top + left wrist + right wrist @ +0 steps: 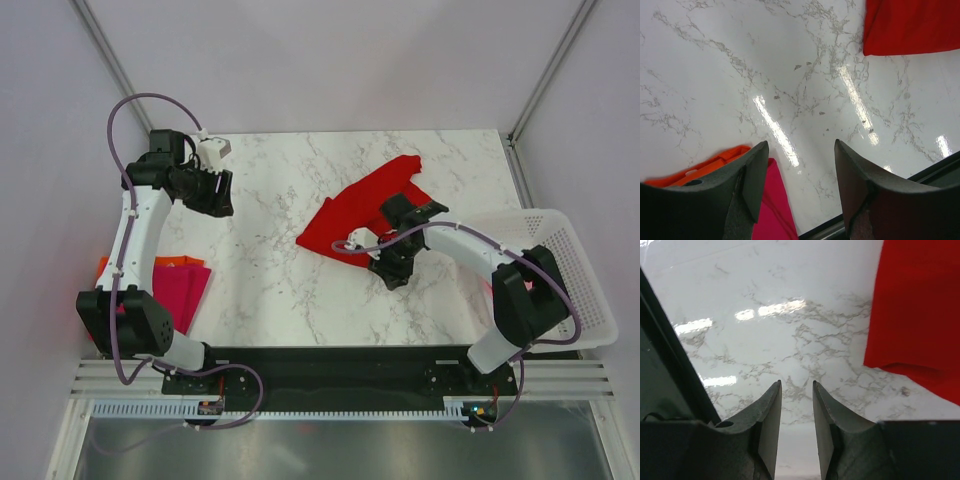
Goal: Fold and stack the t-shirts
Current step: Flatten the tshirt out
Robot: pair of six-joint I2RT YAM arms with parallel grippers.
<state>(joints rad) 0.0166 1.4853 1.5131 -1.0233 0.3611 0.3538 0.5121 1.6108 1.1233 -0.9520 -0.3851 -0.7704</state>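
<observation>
Bright red cloth t-shirt (358,215) lies crumpled on the white marble-patterned table (270,295), towards the far right, outside any container. White perforated plastic basket (575,262) stands at the table's right edge; the right arm's elbow hides part of its inside. A folded magenta t-shirt (180,288) lies over a folded orange t-shirt (176,261) at the left edge. Left gripper (800,145): claw partly open, nothing between. Right gripper (797,385), just beside the red shirt: fingers narrowly parted, pinching nothing.
</observation>
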